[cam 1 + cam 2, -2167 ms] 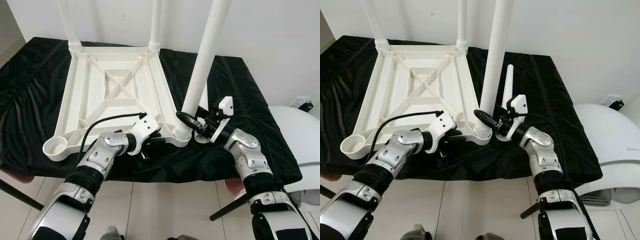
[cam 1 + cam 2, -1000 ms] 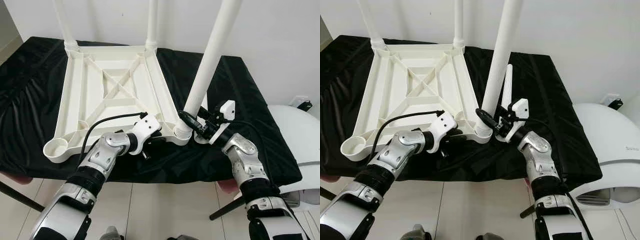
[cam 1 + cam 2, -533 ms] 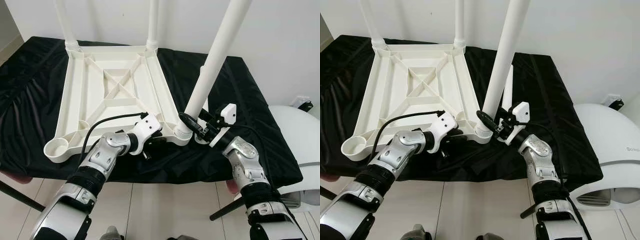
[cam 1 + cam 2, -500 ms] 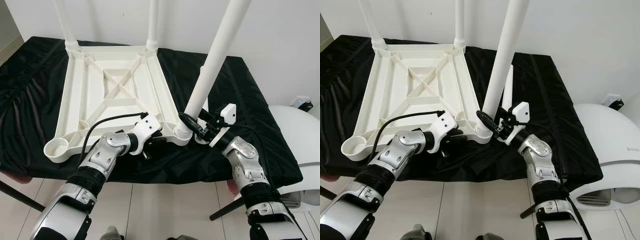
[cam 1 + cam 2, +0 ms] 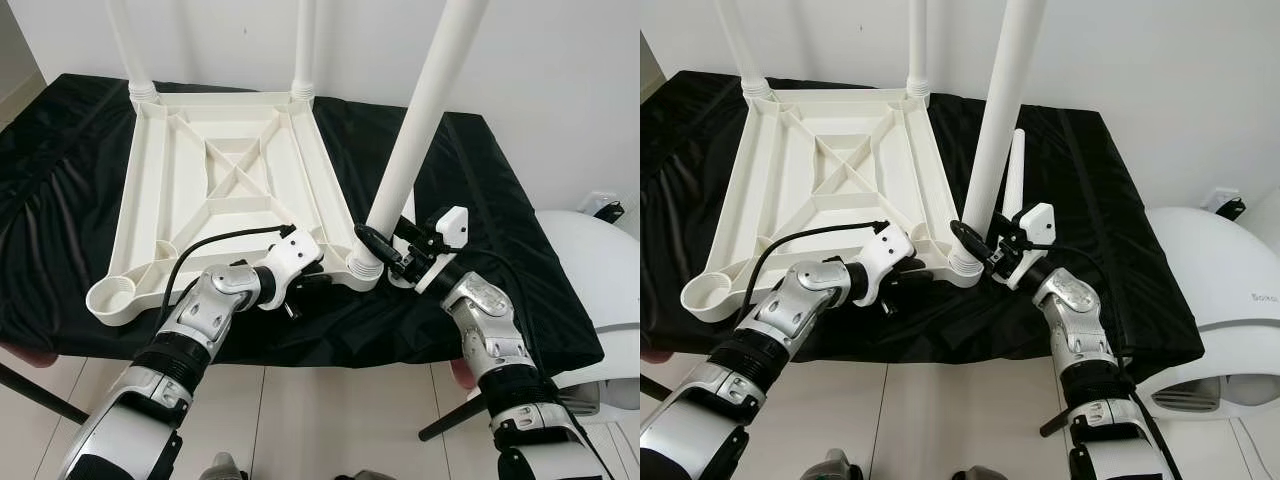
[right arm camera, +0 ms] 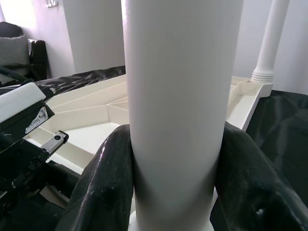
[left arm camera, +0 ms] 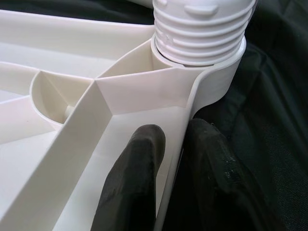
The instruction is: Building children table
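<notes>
With the upturned table (image 5: 220, 190) lying on the black tabletop (image 5: 480, 190), the left tool (image 7: 168, 163) should keep pinching its near rim while the right tool (image 6: 173, 159), clamped on the leaning leg (image 5: 415, 150), straightens it in the corner socket (image 5: 362, 270) before turning.

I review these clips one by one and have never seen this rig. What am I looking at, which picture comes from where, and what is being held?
A humanoid robot with two silver arms works at a surface draped in black cloth. The two wide pictures come from its head camera; the two close-ups come from a camera on each wrist. An upside-down white children's table top lies on the cloth, two legs fitted at its far corners. The left gripper pinches the top's near rim, one finger each side. The right gripper has its jaws closed around a third leg, standing tilted in the near right corner socket. Another white leg lies loose on the cloth.
</notes>
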You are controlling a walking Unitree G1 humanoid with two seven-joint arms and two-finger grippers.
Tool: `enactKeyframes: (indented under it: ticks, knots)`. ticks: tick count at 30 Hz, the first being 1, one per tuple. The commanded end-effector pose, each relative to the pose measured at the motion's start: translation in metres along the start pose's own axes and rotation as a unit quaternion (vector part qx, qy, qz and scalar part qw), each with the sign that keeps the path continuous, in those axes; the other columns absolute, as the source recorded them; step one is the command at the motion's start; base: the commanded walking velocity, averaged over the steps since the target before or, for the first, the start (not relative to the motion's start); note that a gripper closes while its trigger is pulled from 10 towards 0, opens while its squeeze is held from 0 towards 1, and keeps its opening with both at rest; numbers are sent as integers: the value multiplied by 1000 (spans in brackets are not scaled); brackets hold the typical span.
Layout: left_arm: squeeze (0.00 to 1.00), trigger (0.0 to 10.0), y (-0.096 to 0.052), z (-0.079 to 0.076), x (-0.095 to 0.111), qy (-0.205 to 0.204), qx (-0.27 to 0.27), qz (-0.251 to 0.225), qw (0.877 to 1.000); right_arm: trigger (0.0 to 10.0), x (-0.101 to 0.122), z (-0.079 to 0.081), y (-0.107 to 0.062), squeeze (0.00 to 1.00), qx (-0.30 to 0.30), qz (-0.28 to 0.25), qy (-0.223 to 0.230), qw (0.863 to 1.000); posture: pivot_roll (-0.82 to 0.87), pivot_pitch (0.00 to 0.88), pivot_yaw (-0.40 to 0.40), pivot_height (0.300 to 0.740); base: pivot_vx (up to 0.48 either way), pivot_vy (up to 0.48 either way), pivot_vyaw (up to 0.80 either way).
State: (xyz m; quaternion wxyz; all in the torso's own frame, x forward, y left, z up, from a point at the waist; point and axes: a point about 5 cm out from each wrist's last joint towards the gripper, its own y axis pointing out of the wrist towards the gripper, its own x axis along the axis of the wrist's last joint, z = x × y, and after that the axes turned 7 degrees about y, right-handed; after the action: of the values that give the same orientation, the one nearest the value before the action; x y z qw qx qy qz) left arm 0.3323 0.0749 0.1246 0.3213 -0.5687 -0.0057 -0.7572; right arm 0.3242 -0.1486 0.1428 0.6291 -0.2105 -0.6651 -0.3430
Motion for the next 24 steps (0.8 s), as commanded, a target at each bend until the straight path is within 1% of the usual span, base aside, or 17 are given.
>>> enactKeyframes:
  ticks: [1,12,24]
  knots:
    - [0,10000,-1,7,29,46,-3,-48,998,10000,-47,-4,-26,0,-58,109,50,991,17,28,-28,740,0,0,0]
    - [0,10000,-2,8,29,46,-2,-47,998,10000,-47,-6,-23,0,-65,110,48,991,23,29,-31,740,0,0,0]
    - [0,10000,-2,8,29,46,-1,-48,998,10000,-47,-5,-25,0,-68,109,49,991,22,30,-33,740,0,0,0]
